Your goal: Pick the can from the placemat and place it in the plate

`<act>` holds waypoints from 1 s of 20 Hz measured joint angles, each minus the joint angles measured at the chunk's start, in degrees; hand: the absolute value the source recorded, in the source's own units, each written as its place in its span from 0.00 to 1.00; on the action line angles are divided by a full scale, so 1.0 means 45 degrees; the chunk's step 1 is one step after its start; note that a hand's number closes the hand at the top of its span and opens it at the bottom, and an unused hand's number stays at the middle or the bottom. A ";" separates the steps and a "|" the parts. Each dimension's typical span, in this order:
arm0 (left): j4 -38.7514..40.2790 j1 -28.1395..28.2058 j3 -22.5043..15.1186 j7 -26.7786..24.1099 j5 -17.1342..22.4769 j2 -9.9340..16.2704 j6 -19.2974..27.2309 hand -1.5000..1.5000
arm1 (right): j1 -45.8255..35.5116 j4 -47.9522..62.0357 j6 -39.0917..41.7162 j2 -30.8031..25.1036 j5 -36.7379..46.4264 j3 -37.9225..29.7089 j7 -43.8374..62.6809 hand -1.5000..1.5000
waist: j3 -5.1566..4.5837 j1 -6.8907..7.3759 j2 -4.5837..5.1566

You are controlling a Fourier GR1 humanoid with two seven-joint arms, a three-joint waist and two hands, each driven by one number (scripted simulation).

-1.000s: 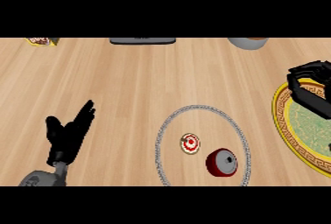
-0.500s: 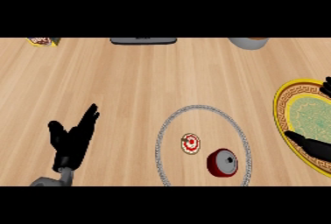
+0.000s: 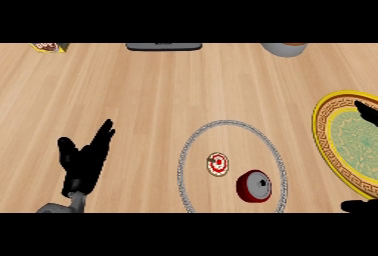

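A dark red can with a grey metal top (image 3: pixel 255 186) stands upright inside a clear round plate with a beaded silver rim (image 3: pixel 184 159), near the plate's lower right. Just beside the can, up and to its left, a small round piece with a red and white centre (image 3: pixel 217 164) also rests on the plate. To the right, partly cut off by the view's edge, lies a round green placemat with a yellow patterned border (image 3: pixel 323 145). The robot's right hand (image 3: pixel 367 114) shows only as black tips over the placemat and at the lower right corner; whether its fingers are apart or together cannot be told. The left hand (image 3: pixel 87 160) rests at the lower left, fingers straight and pointing up, holding nothing. Along the wooden counter (image 3: pixel 148 95)'s far edge sit a flat dark grey object (image 3: pixel 164 46), a grey bowl (image 3: pixel 284 48) and a small printed packet (image 3: pixel 49 46).
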 measured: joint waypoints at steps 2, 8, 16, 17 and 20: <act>0.0027 0.0034 -0.0030 -0.0102 -0.0131 -0.0147 0.0083 0.50 | -0.0061 -0.0810 0.0215 -0.0245 0.0370 0.0428 0.1142 0.00 | 0.0002 0.0035 0.0005; 0.0189 -0.0103 0.0130 -0.0118 -0.0283 -0.0290 -0.0120 0.50 | -0.0653 -0.2382 0.0623 -0.0062 0.1841 0.2186 0.4390 0.00 | 0.0018 0.0129 0.0025; 0.0043 0.0134 0.0325 -0.0156 -0.0616 -0.0490 -0.0383 0.50 | -0.1642 -0.2627 0.0936 0.1537 0.4383 0.4597 0.7046 0.00 | 0.0032 0.0174 0.0027; 0.0054 0.0184 0.0381 -0.0263 -0.0607 -0.0496 -0.0490 0.50 | -0.1844 -0.2318 0.0949 0.1837 0.4656 0.4939 0.7211 0.00 | 0.0033 0.0189 0.0029; 0.0091 0.0195 0.0622 -0.0204 -0.0570 -0.0522 -0.0736 0.50 | -0.1812 -0.1963 0.1092 0.2531 0.5291 0.5638 0.7434 0.00 | 0.0040 0.0163 0.0028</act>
